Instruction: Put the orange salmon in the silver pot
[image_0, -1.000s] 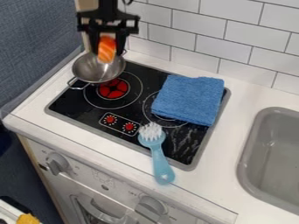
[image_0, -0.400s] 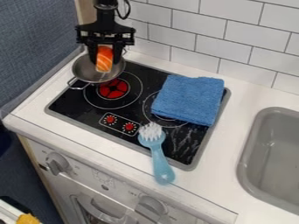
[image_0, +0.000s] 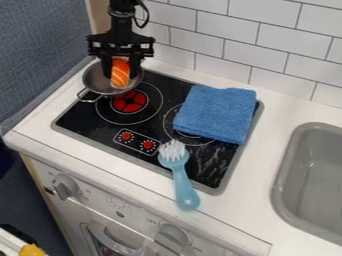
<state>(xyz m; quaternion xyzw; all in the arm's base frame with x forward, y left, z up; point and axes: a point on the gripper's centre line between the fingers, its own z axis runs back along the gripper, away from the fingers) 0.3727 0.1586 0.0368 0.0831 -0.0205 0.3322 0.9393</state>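
Orange salmon (image_0: 120, 80) clamped in the claw (image_0: 121, 74), long axis near upright, lower end toward silver pot (image_0: 96, 82)

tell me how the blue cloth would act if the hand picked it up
The blue cloth would probably sag and unfold, since it lies in soft, loose layers. Its fuzzy, towel-like surface suggests it would grip rather than slip.

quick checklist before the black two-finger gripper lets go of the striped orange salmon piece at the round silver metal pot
- Salmon between the gripper's fingers: ok
- Pot upright, open side up: ok
- Salmon lined up with the pot's opening: ok
- Salmon touching the pot's bottom: cannot tell
- Folded blue cloth away from the pot: ok
- Light-blue brush with white bristles away from the pot: ok
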